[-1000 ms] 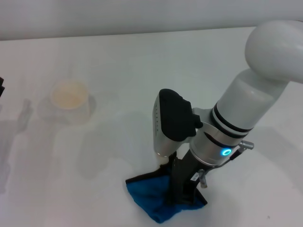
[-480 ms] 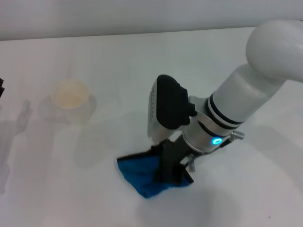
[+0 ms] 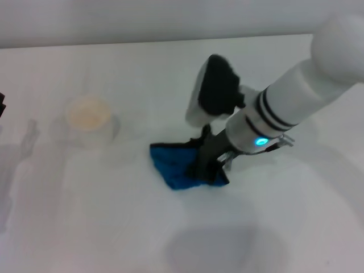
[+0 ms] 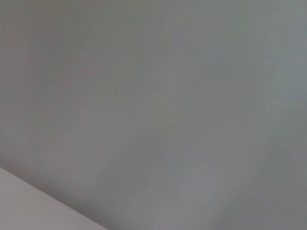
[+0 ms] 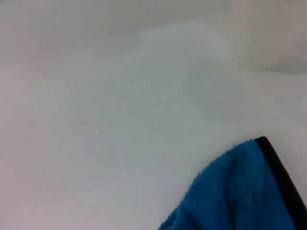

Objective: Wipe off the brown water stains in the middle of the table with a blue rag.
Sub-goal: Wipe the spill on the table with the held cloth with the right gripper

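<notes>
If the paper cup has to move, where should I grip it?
Take the paper cup by its side wall just below the rim, coming in level from the robot's side. It stands upright and open-topped, apart from the blue rag held under the right end effector.

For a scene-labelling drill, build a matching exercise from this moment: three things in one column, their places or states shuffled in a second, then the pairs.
Things:
1. bright-blue cloth rag with black edging
2. white paper cup
3. right gripper

Places or states:
A. standing alone on the white table, left of the rag
B. pressing down on the rag
C. bunched on the table under the dark fingers

Pairs: 1-C, 2-A, 3-B
</notes>
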Controlling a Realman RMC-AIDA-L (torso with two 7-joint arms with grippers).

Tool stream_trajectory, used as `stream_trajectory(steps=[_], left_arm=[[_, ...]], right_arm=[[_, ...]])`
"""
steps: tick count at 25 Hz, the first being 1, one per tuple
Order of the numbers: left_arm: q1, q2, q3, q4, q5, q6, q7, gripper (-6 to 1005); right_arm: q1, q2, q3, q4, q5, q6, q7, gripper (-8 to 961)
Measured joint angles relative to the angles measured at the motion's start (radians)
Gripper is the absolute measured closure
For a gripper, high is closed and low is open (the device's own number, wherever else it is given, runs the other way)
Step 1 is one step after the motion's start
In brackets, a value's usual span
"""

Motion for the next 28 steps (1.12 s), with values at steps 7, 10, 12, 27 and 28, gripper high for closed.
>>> stream_trajectory(steps=[7,10,12,27,28], left_arm=[[-0.003,0.0,0.0,0.0,0.0,0.0,0.0,106],[-0.003,0.0,0.0,0.0,0.0,0.0,0.0,107],[-0.003,0.0,0.0,0.0,0.0,0.0,0.0,107],[-0.009,0.002,0.0,0.0,-0.009,0.0,0.0,107],[-0.012,0.002,0.0,0.0,-0.01,0.0,0.0,107]], right_arm=[[-0.011,-0.009,0.151,0.013,-0.137,-0.029,-0.003,898],[-0.018,-0.012,0.206,0.003,-0.165,-0.07,-0.007,898],[-0.024,-0.013,0.234,-0.014,-0.19,-0.098,-0.008,898],[-0.045,0.001,0.194,-0.165,-0.222,-0.48,-0.01,897],[-0.042,0.002,0.178,-0.167,-0.214,-0.502,-0.01,897]])
